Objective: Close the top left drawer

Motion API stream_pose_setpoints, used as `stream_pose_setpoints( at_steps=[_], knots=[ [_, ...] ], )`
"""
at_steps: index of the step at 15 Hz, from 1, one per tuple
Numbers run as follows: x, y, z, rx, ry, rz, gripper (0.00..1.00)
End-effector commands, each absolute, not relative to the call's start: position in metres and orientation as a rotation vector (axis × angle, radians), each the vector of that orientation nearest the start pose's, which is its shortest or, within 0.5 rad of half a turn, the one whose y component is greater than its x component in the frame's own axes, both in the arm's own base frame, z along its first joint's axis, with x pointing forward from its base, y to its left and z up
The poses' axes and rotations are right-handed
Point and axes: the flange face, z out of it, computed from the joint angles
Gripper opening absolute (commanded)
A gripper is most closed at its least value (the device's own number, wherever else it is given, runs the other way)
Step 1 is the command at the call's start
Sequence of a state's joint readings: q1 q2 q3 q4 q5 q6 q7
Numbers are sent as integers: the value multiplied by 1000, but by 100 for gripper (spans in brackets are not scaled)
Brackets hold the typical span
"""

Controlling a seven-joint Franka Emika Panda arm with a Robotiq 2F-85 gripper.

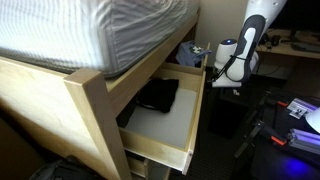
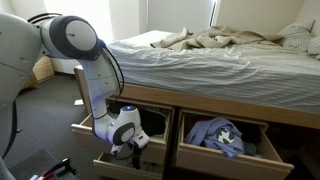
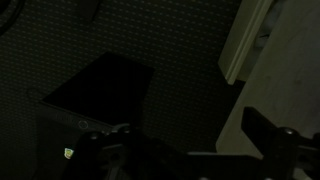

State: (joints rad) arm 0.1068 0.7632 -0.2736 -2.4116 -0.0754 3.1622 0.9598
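The top left drawer (image 1: 198, 115) stands pulled out from under the bed, its whitish floor showing. In an exterior view its light-wood front (image 2: 100, 158) faces the room. A flat black object (image 1: 158, 95) lies inside it, also visible in an exterior view (image 2: 152, 125). My gripper (image 1: 222, 72) hangs at the far end of the drawer's front, just outside it. An exterior view shows the gripper (image 2: 128, 148) low over the front edge. In the dark wrist view the gripper (image 3: 185, 140) is open with nothing held.
The neighbouring drawer (image 2: 258, 128) is also open, with blue clothing (image 2: 220, 135) in it. The mattress (image 1: 90, 35) sits behind the bed frame post (image 1: 95, 125). Cables and lit gear (image 1: 295, 115) clutter the dark table beside the arm.
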Motion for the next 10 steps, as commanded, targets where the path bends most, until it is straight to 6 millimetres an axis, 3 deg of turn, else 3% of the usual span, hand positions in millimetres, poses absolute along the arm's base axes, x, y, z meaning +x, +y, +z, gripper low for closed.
stream_pose_setpoints(
  at_steps=[1, 4, 7, 10],
  knots=[
    [450, -95, 33, -2842, 1593, -355, 100],
    [487, -54, 59, -2874, 1520, -366, 100],
    [489, -64, 61, -2773, 1617, -278, 100],
    [487, -65, 65, -2782, 1593, -291, 100]
  ],
)
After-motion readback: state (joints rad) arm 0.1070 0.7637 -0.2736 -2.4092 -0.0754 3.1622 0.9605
